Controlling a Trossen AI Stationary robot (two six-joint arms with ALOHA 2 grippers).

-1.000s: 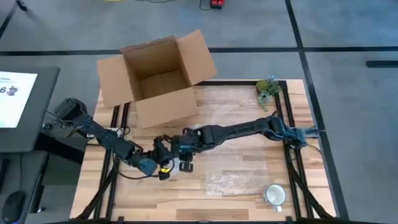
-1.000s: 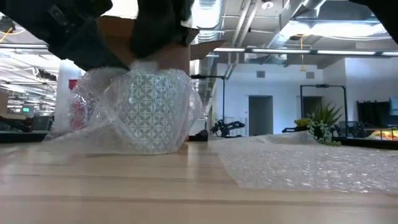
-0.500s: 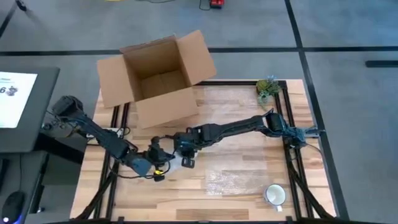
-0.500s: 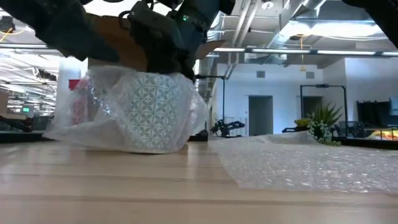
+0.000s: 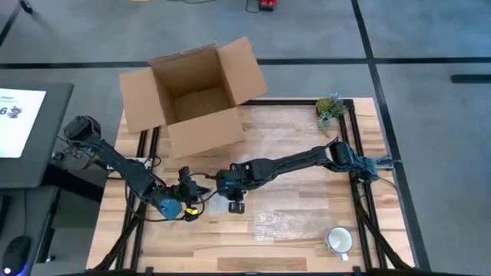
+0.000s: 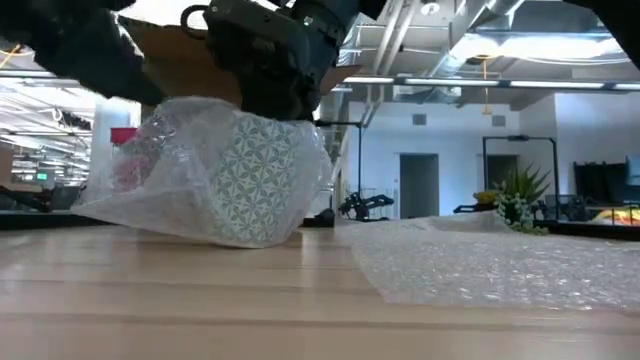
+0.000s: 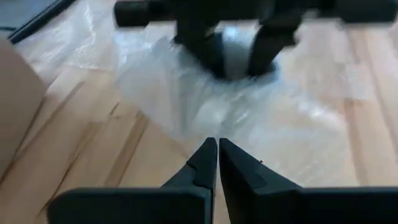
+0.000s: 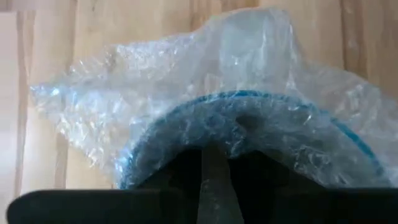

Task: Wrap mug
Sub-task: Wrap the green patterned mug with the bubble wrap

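Observation:
The mug [image 6: 255,170], white with a teal pattern, sits tilted on the table inside clear bubble wrap [image 6: 150,185]. In the right wrist view its blue rim [image 8: 249,102] shows through the wrap. My right gripper [image 5: 232,195] comes down on top of the mug [image 7: 233,56] and is shut on it. To the mug's left, my left gripper [image 5: 184,202] is shut, its fingertips [image 7: 217,146] at the wrap's near-left edge [image 7: 186,134]. My left gripper's shut fingertips meet the bubble wrap at its edge [image 7: 198,140], slanting down from the table's left; the wrap's border runs in to them. How many layers they have cannot be told. My right gripper pinches the wrap over the mug's mouth, its fingers close together within the rim, from above. The mug leans, its base on the table.
An open cardboard box [image 5: 192,96] stands at the far left. A small plant [image 5: 330,109] is at the far right corner. A second sheet of bubble wrap [image 5: 285,222] lies near the front, with a white mug [image 5: 339,240] at the near right.
My left gripper has drawn back toward the table's left edge, away from the mug. My right gripper has shifted toward the near edge. The mug, upright a second ago, now leans, and the wrap on its left side has been drawn out smoother.

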